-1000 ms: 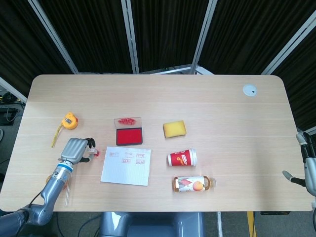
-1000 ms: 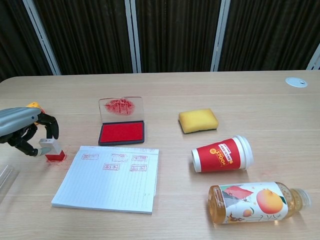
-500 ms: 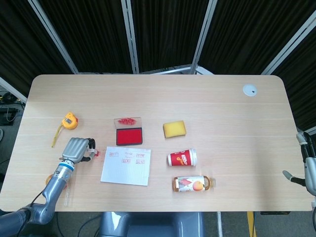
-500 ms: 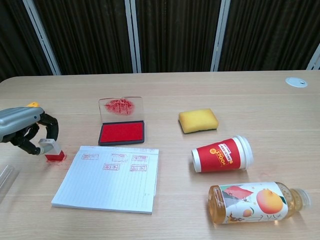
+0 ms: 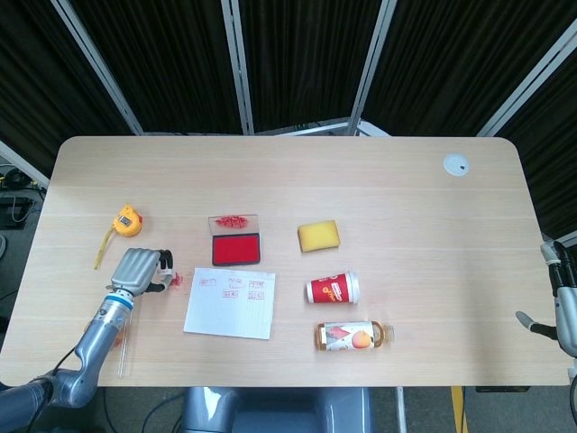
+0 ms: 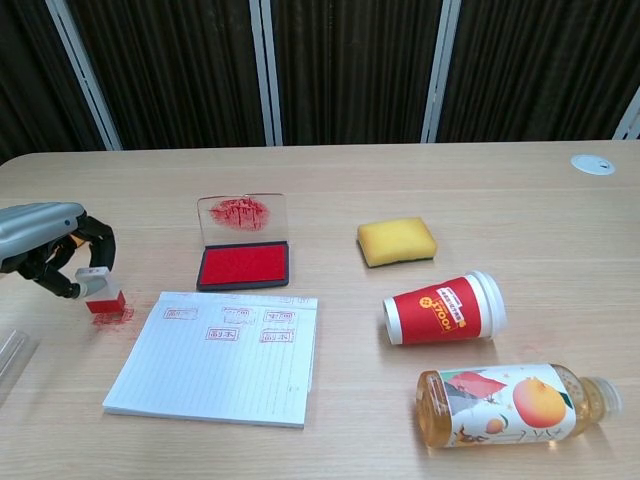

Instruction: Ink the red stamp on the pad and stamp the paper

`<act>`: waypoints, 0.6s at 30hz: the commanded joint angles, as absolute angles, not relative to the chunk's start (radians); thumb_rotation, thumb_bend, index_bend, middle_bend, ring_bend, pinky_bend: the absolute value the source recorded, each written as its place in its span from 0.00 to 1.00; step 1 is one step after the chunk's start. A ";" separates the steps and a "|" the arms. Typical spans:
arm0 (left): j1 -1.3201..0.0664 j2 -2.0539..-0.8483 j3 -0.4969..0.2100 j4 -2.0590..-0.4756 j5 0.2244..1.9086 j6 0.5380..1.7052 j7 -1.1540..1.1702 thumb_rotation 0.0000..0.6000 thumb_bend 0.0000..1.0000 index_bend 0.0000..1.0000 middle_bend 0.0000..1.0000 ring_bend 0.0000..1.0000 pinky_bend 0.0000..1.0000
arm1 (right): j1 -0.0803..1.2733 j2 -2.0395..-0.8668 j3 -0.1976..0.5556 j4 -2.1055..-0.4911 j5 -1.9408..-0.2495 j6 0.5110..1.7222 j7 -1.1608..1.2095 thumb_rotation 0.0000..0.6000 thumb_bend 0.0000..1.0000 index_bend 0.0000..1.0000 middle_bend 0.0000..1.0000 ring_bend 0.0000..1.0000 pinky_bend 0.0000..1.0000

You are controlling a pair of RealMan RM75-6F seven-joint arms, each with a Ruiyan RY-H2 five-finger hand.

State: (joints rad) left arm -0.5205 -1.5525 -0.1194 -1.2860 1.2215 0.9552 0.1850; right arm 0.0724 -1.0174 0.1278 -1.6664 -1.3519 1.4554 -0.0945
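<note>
The left hand [image 6: 50, 250] holds the red stamp [image 6: 103, 296] w/ its fingers [image 6: 92, 240] curled around the clear top, just off the table [image 6: 400, 190], left of the paper pad [image 6: 215, 355]. Under the stamp there's a faint red smudge on the wood, so the stamp face looks wet already. The right hand [image 5: 561, 302] sits at the table's far right edge, well apart from the paper pad; can't tell if its fingers are open or closed, as it's mostly cut off in the head view and missing from the chest view.

The ink pad [image 6: 243, 264] lies open just behind the paper pad, lid up, red surface exposed. The paper pad already carries several red imprints near its top edge.

Risks from here, as a judgement:
- Grip looks like a light hold on the slick top, so the stamp could twist or slip out on the way to the ink pad.
- Coming down tilted on the ink pad would ink one edge only, giving a partial print.
- The raised lid is right behind the ink surface; overshooting could knock it.
- A new print may land on the existing marks, since the top rows are crowded.
- Dragging the wet face low over the table or paper pad would smear more red.

The sponge [image 6: 397, 242], red cup [image 6: 443, 308], juice bottle [image 6: 515, 402] lie right of the paper pad, and the tape measure [image 5: 127, 220] lies left of the ink pad, all outside the likely path.
</note>
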 commanded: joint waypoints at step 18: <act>-0.787 -1.538 -0.284 -1.392 1.073 0.781 0.312 1.00 0.38 0.52 0.51 0.76 0.84 | 0.081 -1.000 0.151 -1.660 -1.276 1.408 -0.047 1.00 0.00 0.00 0.00 0.00 0.00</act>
